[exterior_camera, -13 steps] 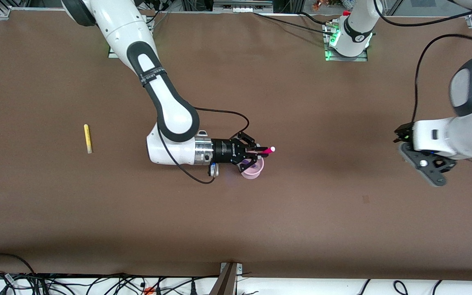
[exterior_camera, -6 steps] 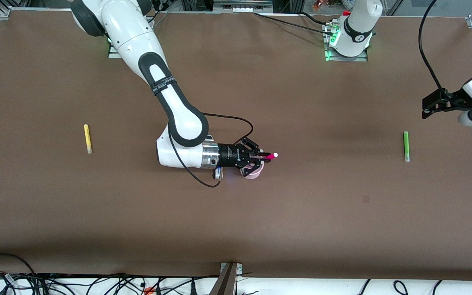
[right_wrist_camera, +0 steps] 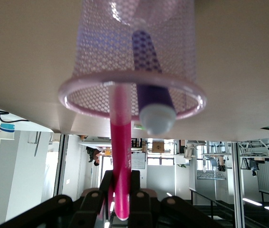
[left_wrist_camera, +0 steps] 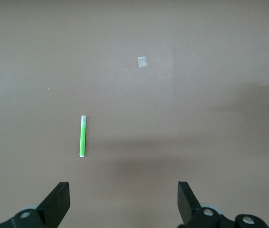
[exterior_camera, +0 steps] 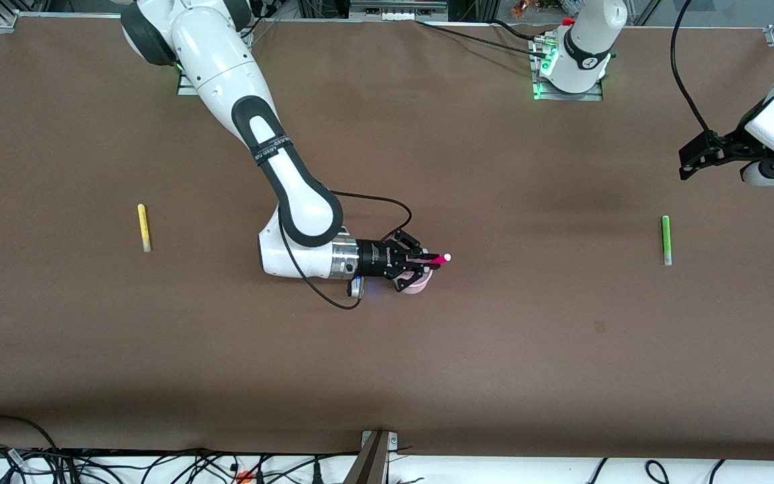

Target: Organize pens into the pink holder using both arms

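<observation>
Front view: the right hand point(exterior_camera: 422, 261) pinches the pink pen point(exterior_camera: 438, 258) over the pink cup point(exterior_camera: 416, 287); the left hand point(exterior_camera: 696, 156) hangs spread, the green pen point(exterior_camera: 665, 239) and yellow pen point(exterior_camera: 144, 227) lying on the worktop point(exterior_camera: 387, 376). Left wrist view: the green pen point(left_wrist_camera: 82, 136) lies ahead of spread fingers point(left_wrist_camera: 58, 203). Right wrist view: the pink pen point(right_wrist_camera: 121, 156) enters the cup point(right_wrist_camera: 172, 61) beside the purple pen point(right_wrist_camera: 152, 90).

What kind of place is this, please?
Probably a robotics lab: two bench-mounted arms, the right gripper holding a pink pen at a holder, loose cables along the table edge.
</observation>
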